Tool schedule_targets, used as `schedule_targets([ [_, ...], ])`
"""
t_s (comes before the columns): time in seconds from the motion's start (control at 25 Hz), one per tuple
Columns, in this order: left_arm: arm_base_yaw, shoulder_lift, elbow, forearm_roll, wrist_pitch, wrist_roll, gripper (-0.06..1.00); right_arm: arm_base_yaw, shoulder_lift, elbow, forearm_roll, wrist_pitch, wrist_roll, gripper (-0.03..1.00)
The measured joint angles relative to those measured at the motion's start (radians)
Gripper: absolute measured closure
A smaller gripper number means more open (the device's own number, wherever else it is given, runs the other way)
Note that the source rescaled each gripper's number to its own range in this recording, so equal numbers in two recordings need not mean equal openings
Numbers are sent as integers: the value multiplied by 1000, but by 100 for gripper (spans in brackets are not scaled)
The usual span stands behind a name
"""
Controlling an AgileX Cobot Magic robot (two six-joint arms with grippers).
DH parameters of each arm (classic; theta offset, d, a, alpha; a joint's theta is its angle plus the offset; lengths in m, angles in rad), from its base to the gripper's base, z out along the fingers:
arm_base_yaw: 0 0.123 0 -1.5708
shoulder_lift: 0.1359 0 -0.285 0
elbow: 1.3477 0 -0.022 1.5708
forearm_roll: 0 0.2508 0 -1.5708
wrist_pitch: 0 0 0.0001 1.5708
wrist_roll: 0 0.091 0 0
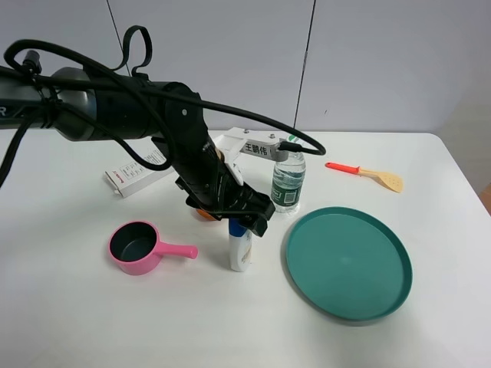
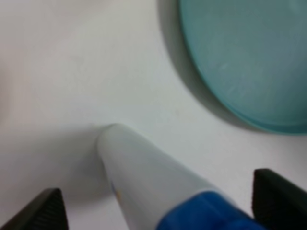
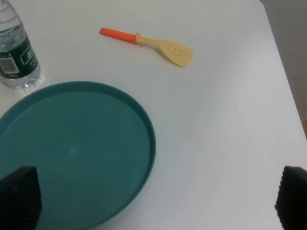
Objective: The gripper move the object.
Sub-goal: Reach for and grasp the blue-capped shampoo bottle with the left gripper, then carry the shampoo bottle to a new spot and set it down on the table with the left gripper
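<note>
The white shampoo bottle (image 1: 240,247) with a blue cap stands upright on the white table, just left of the teal plate. My left gripper (image 1: 245,218) hangs right over its cap. In the left wrist view the bottle (image 2: 144,177) rises between the two black fingertips (image 2: 43,213), which stand wide apart and do not touch it, so the left gripper (image 2: 160,208) is open. My right gripper (image 3: 156,201) is out of the exterior view. In its wrist view it is open and empty above the plate's edge.
A teal plate (image 1: 349,261) lies right of the bottle. A clear water bottle with a green label (image 1: 288,180) stands behind it. A pink ladle cup (image 1: 136,247) sits at the left, a white box (image 1: 134,175) behind it, and an orange-handled spatula (image 1: 368,175) at the back right.
</note>
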Motion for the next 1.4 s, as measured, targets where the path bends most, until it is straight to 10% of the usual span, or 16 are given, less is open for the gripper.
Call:
schedule_targets([
  [0.24, 1, 19, 0, 0, -2, 0, 93, 0, 0, 0, 0, 0, 0, -3],
  [0.96, 27, -97, 0, 11, 23, 0, 94, 0, 0, 0, 0, 0, 0, -3],
  [1.4, 280, -277, 0, 150, 145, 51, 94, 0, 0, 0, 0, 0, 0, -3],
])
